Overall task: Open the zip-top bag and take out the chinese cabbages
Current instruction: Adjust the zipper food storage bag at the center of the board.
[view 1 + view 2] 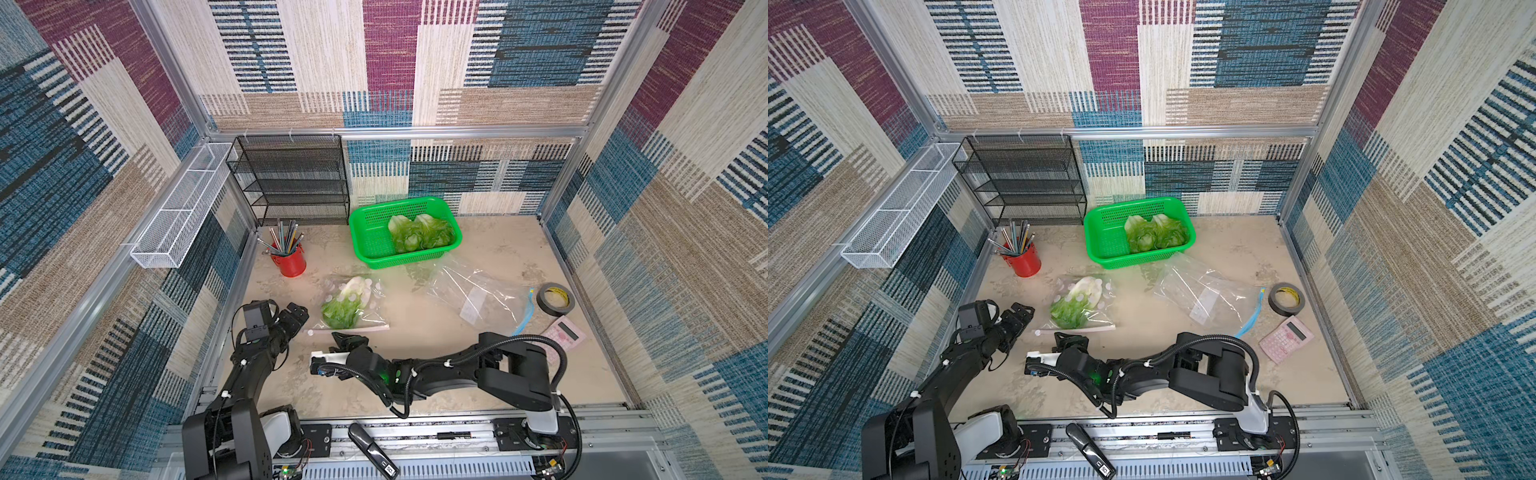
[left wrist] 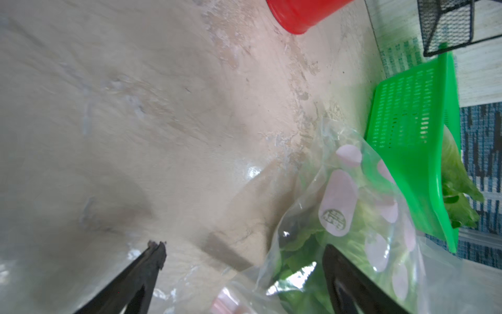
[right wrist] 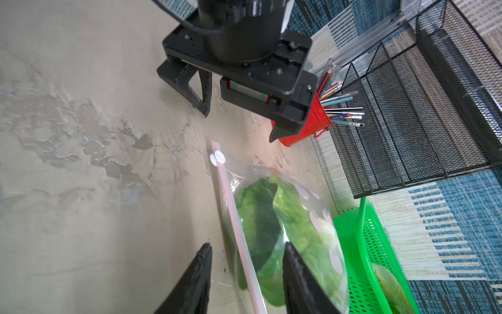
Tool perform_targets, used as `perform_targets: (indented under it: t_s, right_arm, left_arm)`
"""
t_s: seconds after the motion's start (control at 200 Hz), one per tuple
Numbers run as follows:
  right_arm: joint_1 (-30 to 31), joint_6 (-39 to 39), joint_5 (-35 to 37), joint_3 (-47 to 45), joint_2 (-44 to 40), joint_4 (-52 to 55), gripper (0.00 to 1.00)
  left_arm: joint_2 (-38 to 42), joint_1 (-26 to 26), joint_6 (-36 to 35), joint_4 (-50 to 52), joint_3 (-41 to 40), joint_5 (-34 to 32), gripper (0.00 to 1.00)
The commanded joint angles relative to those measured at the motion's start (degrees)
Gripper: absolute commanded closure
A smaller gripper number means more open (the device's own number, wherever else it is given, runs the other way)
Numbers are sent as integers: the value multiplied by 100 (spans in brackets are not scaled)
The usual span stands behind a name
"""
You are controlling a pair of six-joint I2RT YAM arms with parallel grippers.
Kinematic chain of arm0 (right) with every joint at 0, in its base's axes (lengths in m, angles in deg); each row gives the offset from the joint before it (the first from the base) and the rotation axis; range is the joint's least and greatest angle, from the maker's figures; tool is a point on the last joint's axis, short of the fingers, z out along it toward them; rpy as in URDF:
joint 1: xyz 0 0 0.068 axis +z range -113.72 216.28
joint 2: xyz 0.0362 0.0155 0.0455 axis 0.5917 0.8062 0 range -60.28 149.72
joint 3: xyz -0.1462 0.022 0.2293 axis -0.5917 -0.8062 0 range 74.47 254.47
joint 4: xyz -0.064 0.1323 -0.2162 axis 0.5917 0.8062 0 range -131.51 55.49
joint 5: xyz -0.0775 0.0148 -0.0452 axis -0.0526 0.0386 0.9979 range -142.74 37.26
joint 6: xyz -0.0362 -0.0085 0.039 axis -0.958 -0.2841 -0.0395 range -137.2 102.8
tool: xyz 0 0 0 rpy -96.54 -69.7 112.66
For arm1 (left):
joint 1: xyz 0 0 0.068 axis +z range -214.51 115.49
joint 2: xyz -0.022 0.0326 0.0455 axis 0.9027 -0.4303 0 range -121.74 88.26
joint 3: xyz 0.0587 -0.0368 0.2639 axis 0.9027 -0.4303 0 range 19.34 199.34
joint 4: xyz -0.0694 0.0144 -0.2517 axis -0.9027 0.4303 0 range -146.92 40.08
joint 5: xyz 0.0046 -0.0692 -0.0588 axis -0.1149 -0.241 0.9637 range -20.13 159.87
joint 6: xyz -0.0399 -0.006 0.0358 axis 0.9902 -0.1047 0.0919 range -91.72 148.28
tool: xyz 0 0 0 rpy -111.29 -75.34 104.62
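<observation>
One chinese cabbage lay inside the zip-top bag, left of ctr on the table, leafy end near, white base far. The pink zip strip ran along the bag's near edge and looked flat, so prob. not yet opened. Two more chinese cabbages sat side by side in the green basket at the far side, i.e. already out. An empty clear bag lay to the right, next to a tape roll. The bag's mouth faced the arms, which suits a pull on the strip from both sides. Right tool was low at the strip's middle, fingers apart w/ the strip running btwn them, nothing pinched. Left tool hung just beside the bag's left end, spread wide, gripping nothing. Right arm lay stretched low, reaching leftward across the near table. Left arm was bent at the elbow, wrist tipped down toward the bag.
</observation>
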Motion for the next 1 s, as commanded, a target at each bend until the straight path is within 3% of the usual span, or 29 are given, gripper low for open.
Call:
perform_targets:
  t_s: [0.0, 0.321, 0.566, 0.832, 0.997]
  right_arm:
    - [7, -232, -293, 305, 252, -161, 56]
    - [-186, -679, -474, 753, 966, -193, 58]
    - [-391, -1018, -493, 1072, 1324, -143, 56]
    - [-588, -1472, -59, 1421, 1764, -175, 58]
    - [-614, -1556, 293, 1629, 1879, -358, 64]
  left_arm:
    - [-66, 125, 242, -112, -47, -154, 5]
    - [-590, 446, 454, -554, -68, 127, 3]
    - [-565, 493, 430, -596, -96, 200, 3]
    - [-361, 519, 399, -485, -70, 164, 3]
    - [-239, 519, 335, -386, -39, 158, 3]
